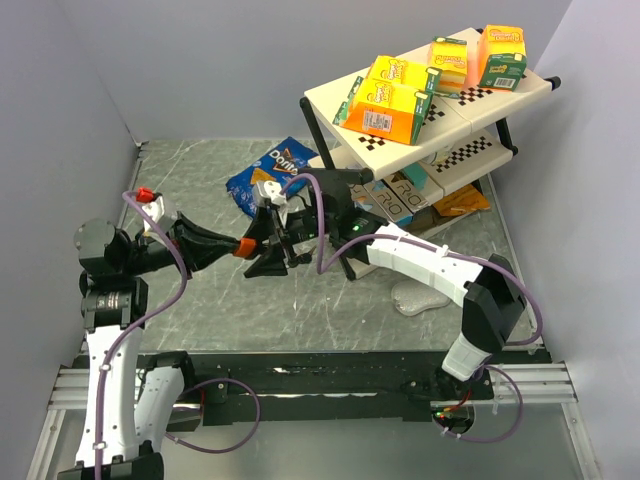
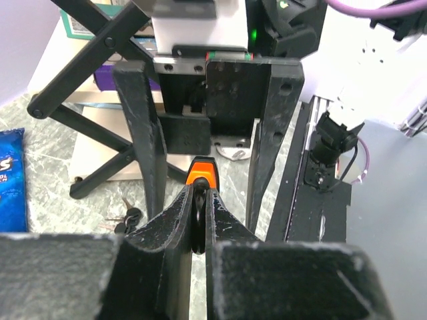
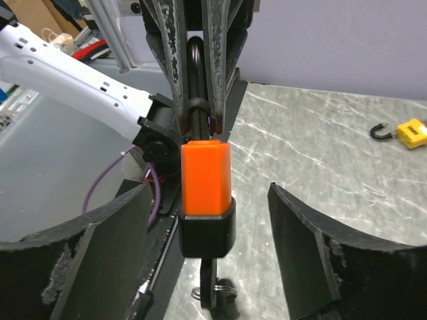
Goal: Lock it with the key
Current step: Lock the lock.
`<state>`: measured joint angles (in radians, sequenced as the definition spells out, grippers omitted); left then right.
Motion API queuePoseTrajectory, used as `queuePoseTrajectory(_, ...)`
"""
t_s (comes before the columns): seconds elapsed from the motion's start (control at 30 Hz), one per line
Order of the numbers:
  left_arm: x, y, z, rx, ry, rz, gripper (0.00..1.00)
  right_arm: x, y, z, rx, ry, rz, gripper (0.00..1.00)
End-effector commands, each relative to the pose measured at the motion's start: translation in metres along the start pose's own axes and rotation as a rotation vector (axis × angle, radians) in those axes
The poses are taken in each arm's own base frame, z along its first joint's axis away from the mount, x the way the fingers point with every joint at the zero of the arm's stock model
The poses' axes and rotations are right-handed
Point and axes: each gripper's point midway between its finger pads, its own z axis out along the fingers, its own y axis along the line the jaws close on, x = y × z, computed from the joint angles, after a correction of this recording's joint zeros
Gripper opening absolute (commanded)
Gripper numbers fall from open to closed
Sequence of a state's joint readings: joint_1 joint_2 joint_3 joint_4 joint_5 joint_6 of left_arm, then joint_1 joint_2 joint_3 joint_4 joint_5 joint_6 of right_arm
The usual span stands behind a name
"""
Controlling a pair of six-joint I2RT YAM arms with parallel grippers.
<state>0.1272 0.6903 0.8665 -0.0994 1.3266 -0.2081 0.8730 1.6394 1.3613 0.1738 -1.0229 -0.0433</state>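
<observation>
left hand (image 2: 200, 200) is clenching the black rounded shackle (image 3: 195, 67) of a boxy orange padlock (image 3: 205, 177), right hand (image 3: 208, 193) is sitting released either side of it, over the marbled grey worktop (image 3: 320, 153).

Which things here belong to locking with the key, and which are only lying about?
Job: orange padlock; key hanging at its base; left gripper shut on it; right gripper open around it.
Lying about: yellow padlock; Doritos bag; shelf rack; cartons on it; loose key bunch.
</observation>
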Motion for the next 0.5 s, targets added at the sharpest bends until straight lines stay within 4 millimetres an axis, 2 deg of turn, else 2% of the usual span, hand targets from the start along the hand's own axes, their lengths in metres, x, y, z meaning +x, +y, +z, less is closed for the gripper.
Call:
queuePoseTrajectory(0.0, -0.017, -0.005, 0.002, 0.004, -0.047, 0.039, 0.01, -0.025, 0.004, 0.008, -0.039, -0.058, -0.063, 0.74)
queuePoseTrajectory(0.1, -0.014, -0.004, 0.003, -0.003, -0.050, 0.031, 0.01, -0.033, 0.004, 0.008, -0.041, -0.079, -0.087, 0.57)
queuePoseTrajectory(0.13, -0.013, -0.003, 0.003, -0.005, -0.048, 0.030, 0.01, -0.033, 0.006, 0.008, -0.043, -0.081, -0.066, 0.47)
queuePoseTrajectory(0.2, -0.011, -0.002, 0.003, -0.011, -0.046, 0.035, 0.01, -0.035, 0.007, 0.008, -0.045, -0.085, -0.072, 0.40)
queuePoseTrajectory(0.33, -0.006, 0.001, 0.003, -0.021, -0.032, 0.008, 0.01, -0.031, 0.009, 0.006, -0.046, -0.073, -0.068, 0.00)
queuePoseTrajectory(0.37, -0.007, 0.002, 0.003, -0.028, -0.027, -0.005, 0.05, -0.030, 0.009, 0.005, -0.044, -0.068, -0.060, 0.00)
queuePoseTrajectory(0.4, -0.005, 0.005, 0.003, -0.031, -0.016, 0.014, 0.14, -0.030, 0.009, 0.004, -0.043, -0.065, -0.056, 0.00)
queuePoseTrajectory(0.43, 0.006, 0.005, 0.002, -0.031, 0.019, -0.054, 0.37, -0.029, 0.009, 0.003, -0.040, -0.061, -0.076, 0.00)
queuePoseTrajectory(0.47, -0.001, 0.000, 0.001, -0.018, 0.032, -0.023, 0.49, -0.026, 0.010, 0.003, -0.040, -0.045, -0.061, 0.00)
